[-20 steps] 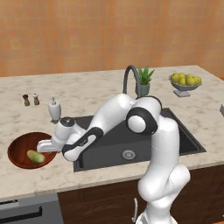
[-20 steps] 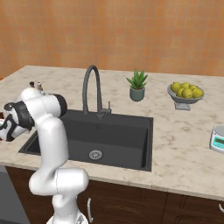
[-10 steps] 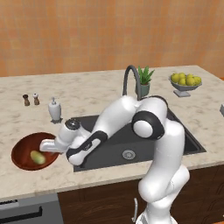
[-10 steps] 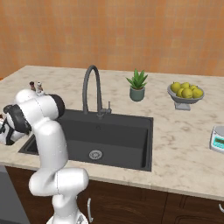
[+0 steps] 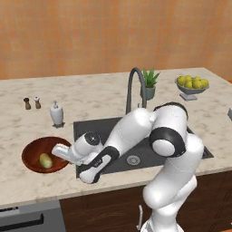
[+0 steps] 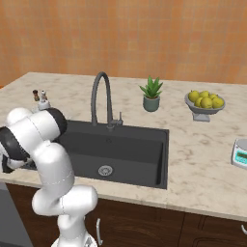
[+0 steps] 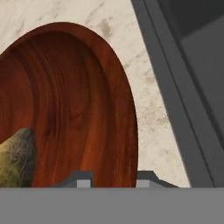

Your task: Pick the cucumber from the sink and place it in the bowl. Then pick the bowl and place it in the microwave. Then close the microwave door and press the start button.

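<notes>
The reddish-brown wooden bowl (image 5: pixel 32 156) sits on the counter left of the sink (image 5: pixel 97 128). The stubby yellow-green cucumber (image 5: pixel 45 161) lies inside it. My gripper (image 5: pixel 61 151) reaches low over the counter to the bowl's right rim. In the hand view the bowl (image 7: pixel 78 105) is close up, with the cucumber (image 7: pixel 15 162) at the lower left. The gripper (image 7: pixel 113 178) has one fingertip inside the rim and one outside, shut on it. The microwave is out of view.
A white soap dispenser (image 5: pixel 56 113) and two small shakers (image 5: pixel 31 103) stand behind the bowl. The arched faucet (image 5: pixel 134 86), a potted plant (image 5: pixel 148 84) and a grey dish of fruit (image 5: pixel 192 85) are at the back. A scale (image 6: pixel 240 153) sits far right.
The hand has moved right, still at the bowl's right rim, and its fingers have narrowed. The arm's elbow has swung down over the sink. Bowl and cucumber have moved right with the hand, toward the sink.
</notes>
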